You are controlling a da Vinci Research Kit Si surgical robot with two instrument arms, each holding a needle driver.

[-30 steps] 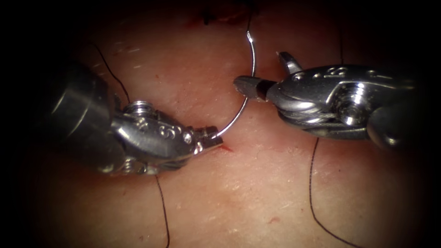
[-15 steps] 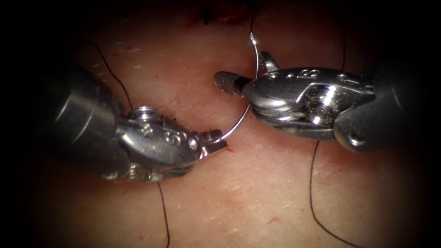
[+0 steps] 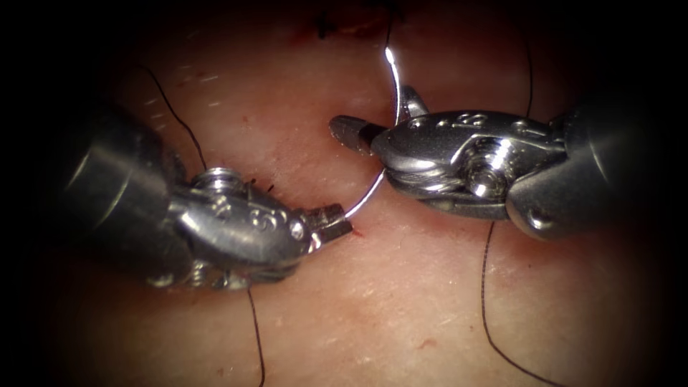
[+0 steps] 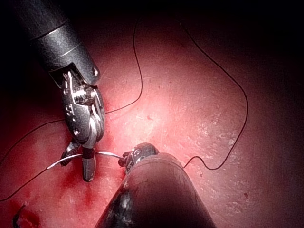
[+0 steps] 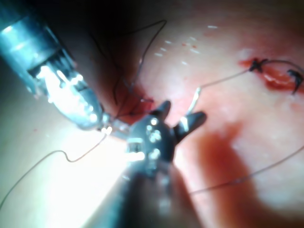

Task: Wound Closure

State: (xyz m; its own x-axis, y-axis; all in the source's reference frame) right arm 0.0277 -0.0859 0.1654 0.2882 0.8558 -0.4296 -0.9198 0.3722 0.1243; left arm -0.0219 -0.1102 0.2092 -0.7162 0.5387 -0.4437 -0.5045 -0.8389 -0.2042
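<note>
My left tool [image 3: 331,222] is shut on one end of the curved needle [image 3: 393,89], just above a small red spot on the tissue [image 3: 373,301]. From there the needle arcs upward, free of the tissue, and thread [image 3: 389,21] leaves its far end toward the stitched cut [image 3: 344,29]. My right tool [image 3: 376,115] is open, with one jaw on each side of the needle's mid-curve. The left wrist view shows the needle [image 4: 107,153] running from the left tool [image 4: 124,159] through the right tool [image 4: 78,159]. The right wrist view shows the open right tool [image 5: 180,114] around the needle [image 5: 192,102].
Dark thread lies loose on the tissue: one strand [image 3: 172,107] behind the left tool, one [image 3: 256,337] below it, one [image 3: 486,301] curving under the right tool. The cut [image 5: 275,76] carries dark stitches and red fluid.
My right tool has moved left, and its open jaws now sit on either side of the needle's curve. The left tool has kept hold of the needle's end and barely shifted.
</note>
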